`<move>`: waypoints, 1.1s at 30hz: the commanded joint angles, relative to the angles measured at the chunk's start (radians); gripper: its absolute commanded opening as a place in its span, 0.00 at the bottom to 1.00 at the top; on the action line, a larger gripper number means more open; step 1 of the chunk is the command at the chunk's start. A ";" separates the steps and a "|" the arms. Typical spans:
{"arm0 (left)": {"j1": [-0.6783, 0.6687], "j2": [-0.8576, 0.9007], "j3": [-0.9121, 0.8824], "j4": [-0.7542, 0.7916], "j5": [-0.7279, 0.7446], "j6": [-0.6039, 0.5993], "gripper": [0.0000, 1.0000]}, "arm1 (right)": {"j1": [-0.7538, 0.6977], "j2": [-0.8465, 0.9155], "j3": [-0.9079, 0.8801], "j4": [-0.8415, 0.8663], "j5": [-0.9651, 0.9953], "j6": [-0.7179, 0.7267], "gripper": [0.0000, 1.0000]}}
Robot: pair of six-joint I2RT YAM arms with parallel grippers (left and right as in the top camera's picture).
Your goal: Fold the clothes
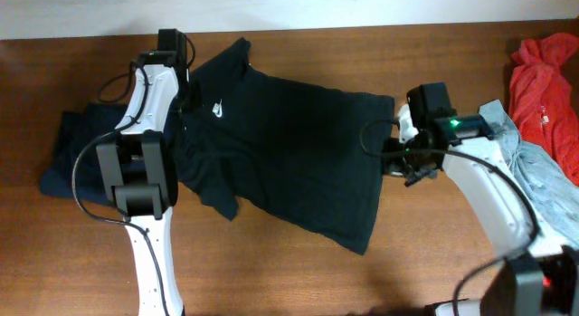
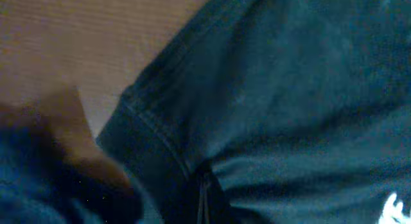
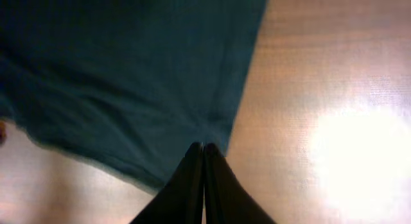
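Observation:
A dark teal short-sleeved shirt [image 1: 289,144] with a small white logo lies spread across the middle of the wooden table. My left gripper [image 1: 187,97] is at its upper left, by the collar. In the left wrist view the fingers [image 2: 204,189] are shut on a fold of the shirt [image 2: 289,89]. My right gripper [image 1: 389,155] is at the shirt's right edge. In the right wrist view its fingers [image 3: 204,148] are shut on nothing, above the shirt [image 3: 128,70].
A dark navy garment [image 1: 68,153] lies at the left, partly under the left arm, and shows in the left wrist view [image 2: 38,185]. A red garment [image 1: 543,81] and a light blue garment [image 1: 534,176] lie at the right edge.

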 commanded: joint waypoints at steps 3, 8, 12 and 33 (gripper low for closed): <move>-0.013 -0.031 0.201 -0.148 0.050 -0.011 0.20 | -0.007 0.124 0.014 0.235 -0.005 -0.010 0.04; -0.018 -0.103 0.446 -0.334 0.090 -0.011 0.35 | -0.007 0.249 0.014 0.503 -0.004 0.041 0.04; -0.019 -0.159 0.603 -0.456 0.091 -0.011 0.36 | -0.008 0.354 0.015 0.632 -0.001 0.078 0.04; -0.077 -0.310 0.704 -0.603 0.086 -0.007 0.37 | -0.164 0.632 0.054 0.820 0.299 0.094 0.04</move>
